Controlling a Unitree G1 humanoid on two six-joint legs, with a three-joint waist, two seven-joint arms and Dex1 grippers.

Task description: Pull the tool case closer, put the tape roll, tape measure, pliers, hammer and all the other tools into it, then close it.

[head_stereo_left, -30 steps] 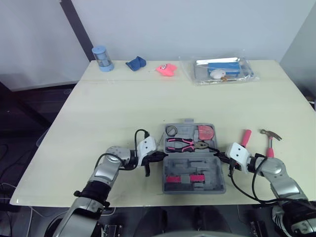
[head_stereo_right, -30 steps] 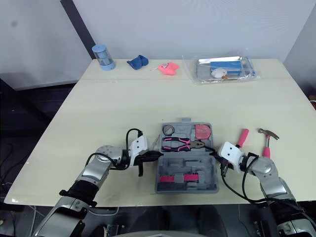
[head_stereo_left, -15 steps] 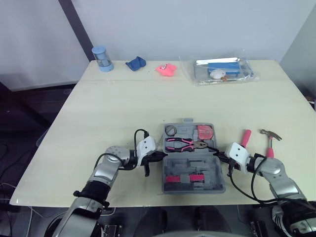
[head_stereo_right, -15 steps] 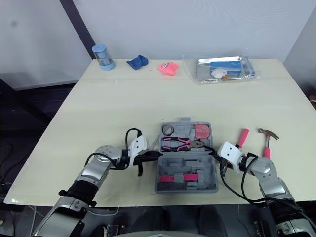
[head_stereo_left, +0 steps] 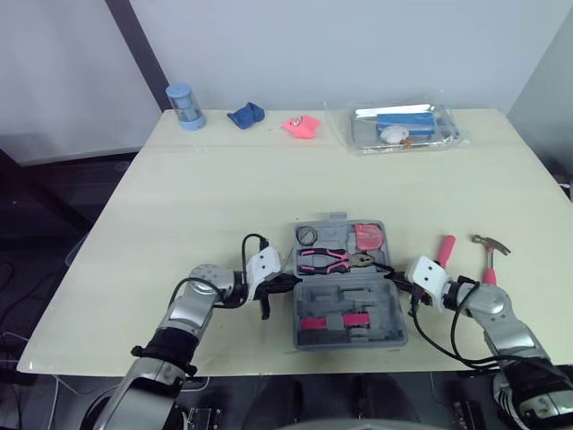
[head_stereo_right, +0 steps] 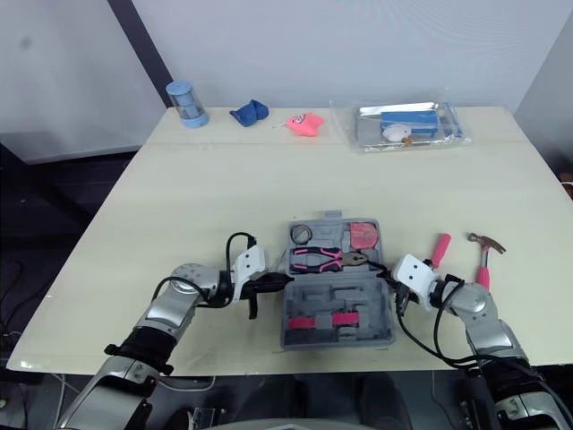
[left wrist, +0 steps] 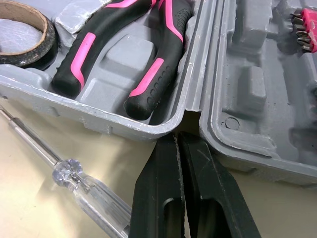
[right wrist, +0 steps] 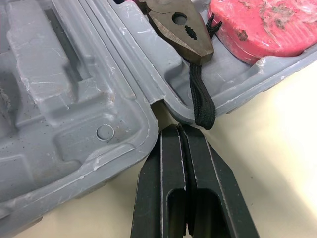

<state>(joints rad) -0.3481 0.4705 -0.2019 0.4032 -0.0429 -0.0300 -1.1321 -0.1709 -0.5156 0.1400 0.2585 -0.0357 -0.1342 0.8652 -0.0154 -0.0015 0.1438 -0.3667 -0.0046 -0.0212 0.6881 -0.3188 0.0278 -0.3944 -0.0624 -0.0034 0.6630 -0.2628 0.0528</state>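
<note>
One case (head_stereo_left: 351, 288) lies open and flat on the table (head_stereo_left: 224, 197), near its front edge.

Contents of the case's far half, three items:
- one tape roll (head_stereo_left: 309, 236) at the left end;
- one pair of pliers (head_stereo_left: 327, 261) with pink and black handles, lying crosswise in the middle;
- one pink tape measure (head_stereo_left: 370, 237) at the right end, with its black strap (right wrist: 200, 99) hanging over the case's wall.

The near half holds two pink items, one of them a strip of bits (head_stereo_left: 333, 322).

Three tools lie outside the case:
- one clear-handled screwdriver (left wrist: 64, 171) on the table just beside the case's left wall;
- one pink-handled tool (head_stereo_left: 444, 250) to the right of the case;
- one hammer (head_stereo_left: 490, 255) further right, beyond that tool.

Left gripper (left wrist: 177, 139): the two fingers are pressed together with nothing between them, and the tips sit at the hinge notch on the case's left side. Right gripper (right wrist: 177, 130): the fingers are likewise pressed together and empty, with the tips at the hinge notch on the case's right side.

Four things sit well beyond the case, along the table's far edge: one blue cylinder (head_stereo_left: 183, 106), one blue cloth (head_stereo_left: 246, 115), one pink object (head_stereo_left: 302, 125) and one clear bag (head_stereo_left: 398, 127) with items inside.
</note>
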